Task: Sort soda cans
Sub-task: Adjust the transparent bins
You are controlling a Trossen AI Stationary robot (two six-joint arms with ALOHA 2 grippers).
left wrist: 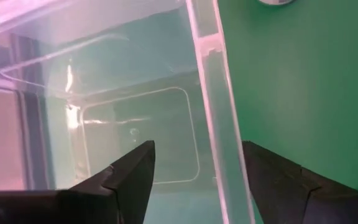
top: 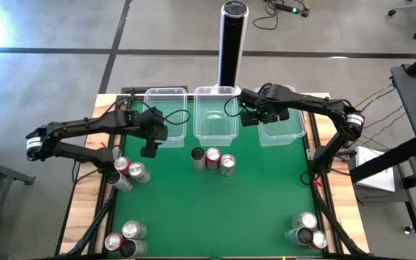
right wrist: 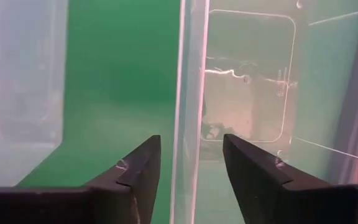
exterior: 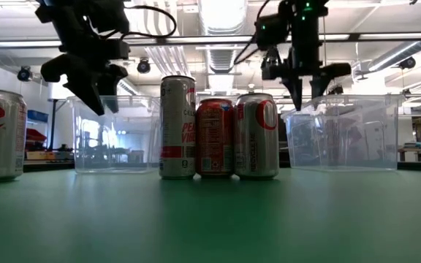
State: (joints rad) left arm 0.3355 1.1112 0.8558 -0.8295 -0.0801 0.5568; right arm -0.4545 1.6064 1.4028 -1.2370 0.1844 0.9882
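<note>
Left gripper (top: 150,150) hovering over left tub (top: 166,108) near edge, fingers (left wrist: 132,177) wide, empty. Right gripper (top: 249,118) hanging between middle tub (top: 215,128) and right tub (top: 284,133), fingers apart, holding nothing. Soda cans (top: 213,159) standing mid-desk.

The left gripper (left wrist: 197,171) hangs with its two dark fingers (left wrist: 129,177) spread, straddling the wall of a clear tub (left wrist: 207,99). Beside the tub lies green mat (left wrist: 297,81), with a can's silver edge (left wrist: 275,2) just showing.

Flat green table mat (top: 215,209) w/ pale wood edge; three clear plastic tubs (top: 215,115); tall black cylindrical post (top: 230,43) w/ silver top; red (exterior: 214,137) & silver-white soda cans (exterior: 177,128) w/ red lettering; dark arms
</note>
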